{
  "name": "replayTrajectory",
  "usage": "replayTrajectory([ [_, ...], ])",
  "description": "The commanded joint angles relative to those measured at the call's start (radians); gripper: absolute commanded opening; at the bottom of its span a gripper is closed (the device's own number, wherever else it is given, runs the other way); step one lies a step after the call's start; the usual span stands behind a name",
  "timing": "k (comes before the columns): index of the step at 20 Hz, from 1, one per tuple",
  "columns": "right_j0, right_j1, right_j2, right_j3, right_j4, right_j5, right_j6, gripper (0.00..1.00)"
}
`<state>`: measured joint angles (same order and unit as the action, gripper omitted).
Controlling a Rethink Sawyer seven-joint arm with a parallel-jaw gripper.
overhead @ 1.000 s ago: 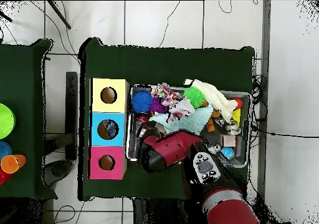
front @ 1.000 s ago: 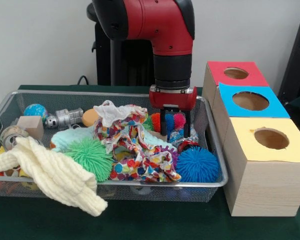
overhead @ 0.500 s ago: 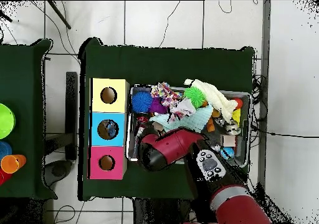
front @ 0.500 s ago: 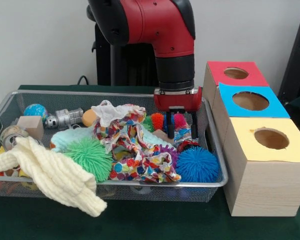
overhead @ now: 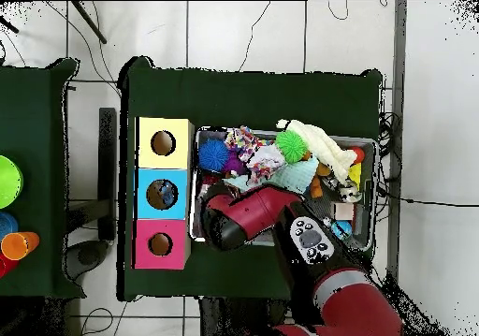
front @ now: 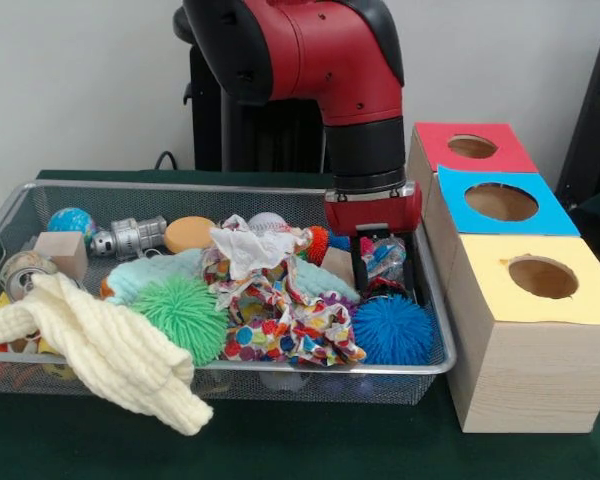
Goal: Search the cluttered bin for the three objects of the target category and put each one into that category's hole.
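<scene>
Front view: gripper [front: 385,262] is down in the bin [front: 432,330] at its right end, next to the boxes. Fingers [front: 409,268] spread, straddling a crinkly clear-wrapped item [front: 383,256]; can't tell if they touch it. Blue spiky ball [front: 393,329] sits just in front of the gripper, patterned cloth [front: 280,320] to its left, green spiky ball [front: 183,312] and cream knit [front: 100,345] further left. 3 boxes beside the bin: red [front: 470,148], blue [front: 500,200], yellow [front: 538,275], each with a hole on top. Overhead view: arm [overhead: 245,218] covers the gripper.
</scene>
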<state>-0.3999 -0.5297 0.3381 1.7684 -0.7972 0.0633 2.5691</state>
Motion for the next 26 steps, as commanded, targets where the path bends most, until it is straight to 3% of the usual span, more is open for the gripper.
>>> replayTrajectory([
  [1,-0.016,0.168,0.074,-0.078,-0.095,-0.005,-0.104,1.00],
  [9,0.042,0.143,0.023,-0.105,-0.096,0.035,-0.095,1.00],
  [10,0.070,0.135,-0.006,-0.115,-0.093,0.046,-0.078,0.00],
  [15,0.068,0.121,0.011,-0.114,-0.063,0.144,-0.117,0.00],
  [26,0.045,0.038,0.036,-0.065,-0.043,0.201,-0.148,0.00],
])
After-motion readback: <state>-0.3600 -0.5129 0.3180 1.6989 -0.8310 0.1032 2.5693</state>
